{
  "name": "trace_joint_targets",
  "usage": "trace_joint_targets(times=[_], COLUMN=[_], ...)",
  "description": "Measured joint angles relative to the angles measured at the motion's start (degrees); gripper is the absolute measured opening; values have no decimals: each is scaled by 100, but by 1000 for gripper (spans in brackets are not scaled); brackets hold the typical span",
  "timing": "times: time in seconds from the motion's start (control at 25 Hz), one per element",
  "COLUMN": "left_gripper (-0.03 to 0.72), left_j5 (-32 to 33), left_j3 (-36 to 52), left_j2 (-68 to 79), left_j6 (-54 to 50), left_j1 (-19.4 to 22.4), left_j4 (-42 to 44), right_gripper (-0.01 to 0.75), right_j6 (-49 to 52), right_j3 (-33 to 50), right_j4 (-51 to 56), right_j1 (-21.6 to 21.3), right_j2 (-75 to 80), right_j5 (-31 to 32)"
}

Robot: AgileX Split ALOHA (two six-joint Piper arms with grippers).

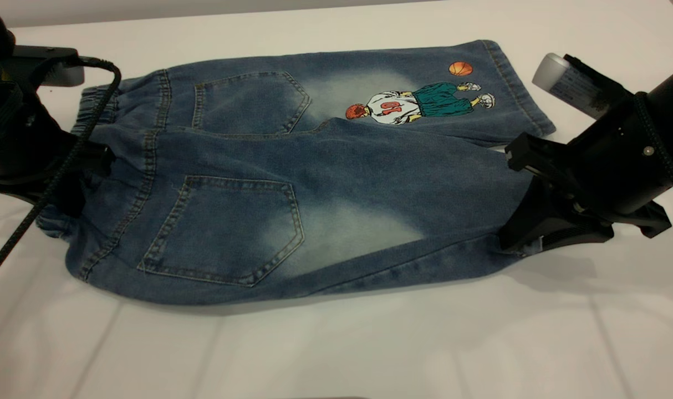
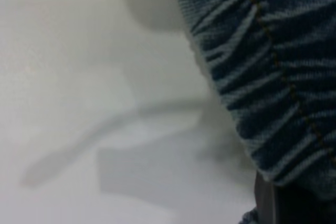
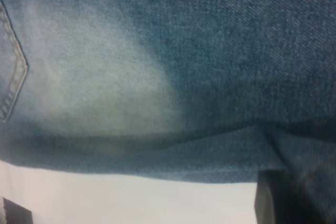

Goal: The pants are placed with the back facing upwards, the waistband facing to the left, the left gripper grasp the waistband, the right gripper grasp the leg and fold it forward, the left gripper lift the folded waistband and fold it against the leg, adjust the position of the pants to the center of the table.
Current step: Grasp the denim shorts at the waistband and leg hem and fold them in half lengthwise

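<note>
The only thing I can read is the red number 10 on the white jersey of the cartoon basketball player printed on the pants (image 1: pixel 292 183), lying sideways in the exterior view. The pale grey block above my right claw (image 1: pixel 528 235) carries dark print too small to read.

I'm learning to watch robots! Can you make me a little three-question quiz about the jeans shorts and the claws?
1. True or false: the plain leg is lifted partly over the basketball player print.
2. Which claw is at the waistband? A left claw B right claw
3. Fill in: the shorts show ___ back pockets.

Key: 1 false, the print shows fully on the far leg. 2 A. 3 two.
</note>
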Motion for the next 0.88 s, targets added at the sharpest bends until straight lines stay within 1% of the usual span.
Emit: trace_joint_targets(times=[0.2, 0.4, 0.52, 0.68, 0.76, 0.88], left_gripper=[83, 83, 83, 83, 83, 83], left_j5=[49, 333, 601, 1181, 1431, 1628], left_j3=[0, 0, -54, -423, -676, -1079], left_j2=[-105, -602, -813, -838, -838, -833], left_j6=[0, -57, -400, -978, -1088, -1126], left_j1=[0, 0, 0, 82, 117, 297], left_j4=[0, -11, -21, -91, -177, -526], right_gripper=[27, 27, 27, 27, 27, 27], right_j6=[-39, -49, 0, 184, 248, 407], right_j3=[-116, -649, -1041, -1476, -1681, -1959], right_j4=[-49, -112, -153, -165, -176, -183], right_j1=[0, 0, 0, 0, 0, -45], right_j2=[-408, -781, -780, -729, -642, -400], right_j5=[180, 273, 273, 207, 101, 22])
